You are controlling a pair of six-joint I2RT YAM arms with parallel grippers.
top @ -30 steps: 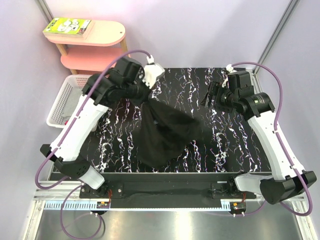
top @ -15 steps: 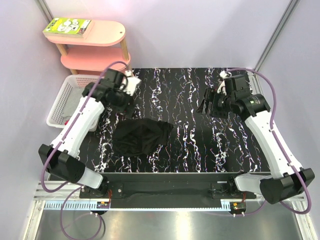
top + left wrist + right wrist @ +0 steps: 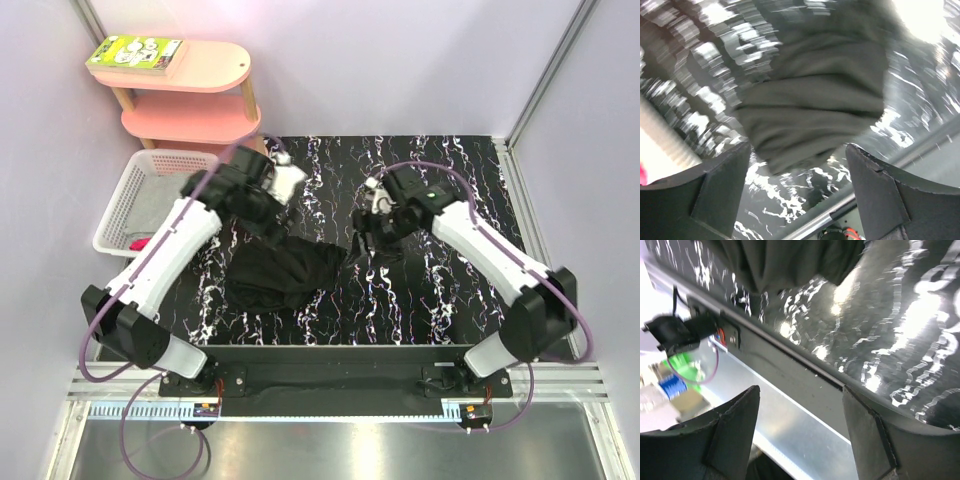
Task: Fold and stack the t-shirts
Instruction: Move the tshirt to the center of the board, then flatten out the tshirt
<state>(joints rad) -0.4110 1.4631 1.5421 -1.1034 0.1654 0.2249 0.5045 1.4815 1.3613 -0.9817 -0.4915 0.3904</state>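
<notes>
Top view: the shirt [image 3: 283, 272] lies crumpled on the table [image 3: 440, 305], at 8 o'clock from its middle. The left gripper [image 3: 268, 222] hovers at the heap's 12 o'clock, and the right gripper [image 3: 368, 245] at its 3 o'clock.

Left wrist: the fingers [image 3: 715, 190] stand apart and empty, with the shirt just below.

Right wrist: the fingers are apart and empty, with the shirt at 12 o'clock.

The step in hand looks like spreading. Next, each gripper probably needs to pinch an edge and pull the cloth flat.

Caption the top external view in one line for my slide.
Both arms, jaws open, reach toward a crumpled black t-shirt lying on the marbled black table, with a white basket alongside.
</notes>
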